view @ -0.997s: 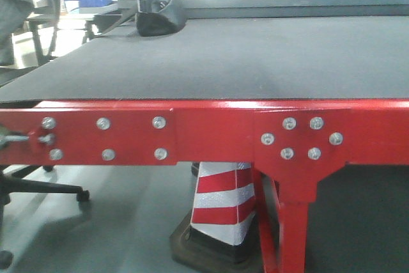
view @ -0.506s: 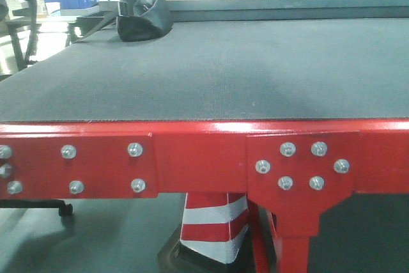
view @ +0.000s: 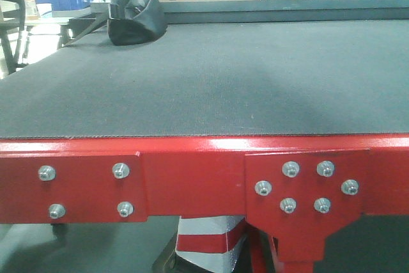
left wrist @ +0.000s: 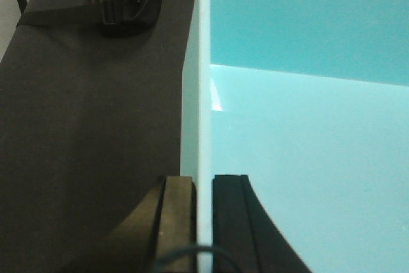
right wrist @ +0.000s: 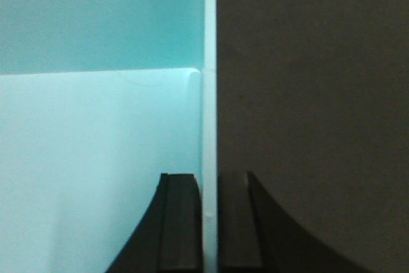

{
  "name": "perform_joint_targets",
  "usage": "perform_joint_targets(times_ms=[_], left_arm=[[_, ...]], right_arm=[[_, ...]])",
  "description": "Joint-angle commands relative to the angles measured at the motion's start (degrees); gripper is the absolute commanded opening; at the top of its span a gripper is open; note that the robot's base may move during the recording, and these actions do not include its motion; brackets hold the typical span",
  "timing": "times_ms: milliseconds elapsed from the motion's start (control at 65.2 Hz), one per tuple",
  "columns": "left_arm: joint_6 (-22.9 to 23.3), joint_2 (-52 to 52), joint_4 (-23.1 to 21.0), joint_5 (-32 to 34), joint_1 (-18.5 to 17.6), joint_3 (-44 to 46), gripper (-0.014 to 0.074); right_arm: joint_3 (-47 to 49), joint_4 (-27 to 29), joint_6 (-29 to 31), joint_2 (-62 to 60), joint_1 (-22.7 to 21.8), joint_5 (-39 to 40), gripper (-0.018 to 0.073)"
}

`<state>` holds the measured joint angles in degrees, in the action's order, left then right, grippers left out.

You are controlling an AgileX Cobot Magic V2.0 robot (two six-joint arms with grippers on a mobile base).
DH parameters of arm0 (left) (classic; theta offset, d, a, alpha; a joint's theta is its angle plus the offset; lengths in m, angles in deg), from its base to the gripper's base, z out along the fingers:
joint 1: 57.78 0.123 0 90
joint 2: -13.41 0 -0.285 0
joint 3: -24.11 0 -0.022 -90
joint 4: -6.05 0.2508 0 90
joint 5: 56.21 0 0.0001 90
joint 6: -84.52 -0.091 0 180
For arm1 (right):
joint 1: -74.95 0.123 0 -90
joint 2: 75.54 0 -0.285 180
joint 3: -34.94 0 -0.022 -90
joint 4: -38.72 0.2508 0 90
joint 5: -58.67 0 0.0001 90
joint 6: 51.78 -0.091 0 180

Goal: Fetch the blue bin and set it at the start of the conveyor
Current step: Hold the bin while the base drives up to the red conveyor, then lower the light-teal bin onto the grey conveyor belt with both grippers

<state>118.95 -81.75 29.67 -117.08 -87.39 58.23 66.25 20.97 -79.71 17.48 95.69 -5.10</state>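
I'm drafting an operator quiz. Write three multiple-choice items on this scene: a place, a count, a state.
1. Where does the black soft bag lie? A on the dark grey textured belt, far left; B on the floor; C on a chair.
2. How many silver bolts show on the right-hand red bolted plate? A three; B six; C nine.
3. How does the left gripper stand at the pale aqua plastic bin? A open above it; B shut on its wall; C clear of it.
Answers: 1 A, it rests on the belt's far left; 2 B, six bolt heads show; 3 B, its fingers press both sides of the wall.
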Motion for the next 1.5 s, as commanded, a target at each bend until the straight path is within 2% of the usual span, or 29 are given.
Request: perform_joint_targets(times_ms=[0,246,1043,1212,1335,1488], left_arm=[[0.08,0.82,0.16,2.36,-0.32,0.78,-0.0111],[0.08,0.82,0.16,2.36,-0.32,0.78,-0.0111],[0.08,0.82,0.16,3.71,-0.31,0.78,-0.0111],[0.08,0.71,-0.41,1.87,-0.31,0.78,-0.0111],[0.08,0.11,-0.41,2.0,-0.31,-1.69,-0.0111],[0.65,0.11,-2.21,7.56,0.34,-9.69,-0.0111]], right_arm=[[0.65,-1.2,0.39,-0.65,-0.03,1.68,-0.0153],[0.65,-1.2,0.39,-0.65,-0.03,3.94,-0.0153],[0.65,-1.2,0.39,-0.65,-0.03,2.46,-0.0153],[0.53,-1.2,0.39,-0.53,-0.03,2.46,-0.0153],[-1.98,-0.94,0.39,-0.44,-0.03,5.24,-0.0153],[-9.39,-0.94,0.28,-0.44,-0.03,9.78,-0.0153]])
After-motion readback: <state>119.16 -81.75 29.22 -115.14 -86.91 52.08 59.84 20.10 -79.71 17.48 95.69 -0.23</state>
